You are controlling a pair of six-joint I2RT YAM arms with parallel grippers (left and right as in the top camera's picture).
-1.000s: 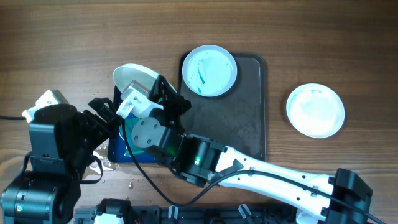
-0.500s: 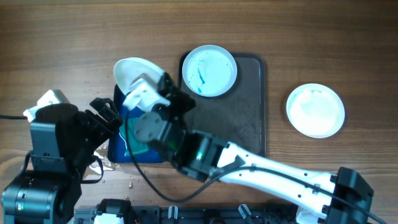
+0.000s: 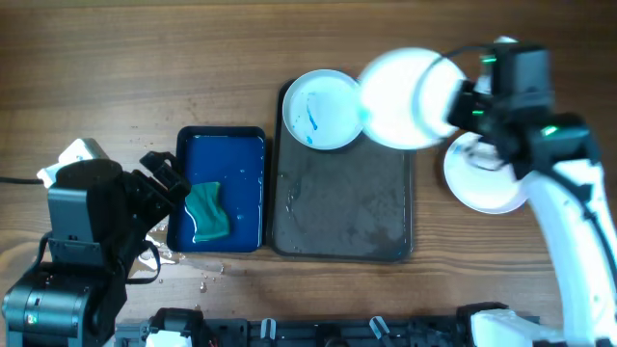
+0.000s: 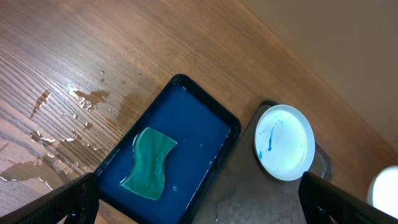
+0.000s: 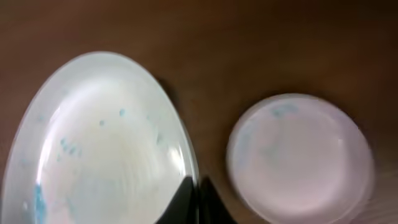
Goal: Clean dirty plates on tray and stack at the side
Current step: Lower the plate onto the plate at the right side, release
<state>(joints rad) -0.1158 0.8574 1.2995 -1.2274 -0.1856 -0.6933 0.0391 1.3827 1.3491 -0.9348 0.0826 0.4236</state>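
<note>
Right gripper [image 5: 198, 202]: clamped on the rim of held plate [image 3: 403, 98], which hangs above the far right corner of the tray [image 3: 342, 217].
Smeared plate [image 3: 324, 108]: on the tray's far left corner.
Third plate [image 3: 490, 181]: on the table right of the tray.
Left gripper [image 4: 199, 196]: fingers spread wide, left of the tray.

The blue-smeared plate [image 3: 324, 108] lies flat in the dark tray's [image 3: 342, 207] far-left corner. The raised plate [image 3: 403, 98] hangs blurred beside it, and the third plate [image 3: 487, 193] rests on the bench [image 3: 145, 58].
</note>
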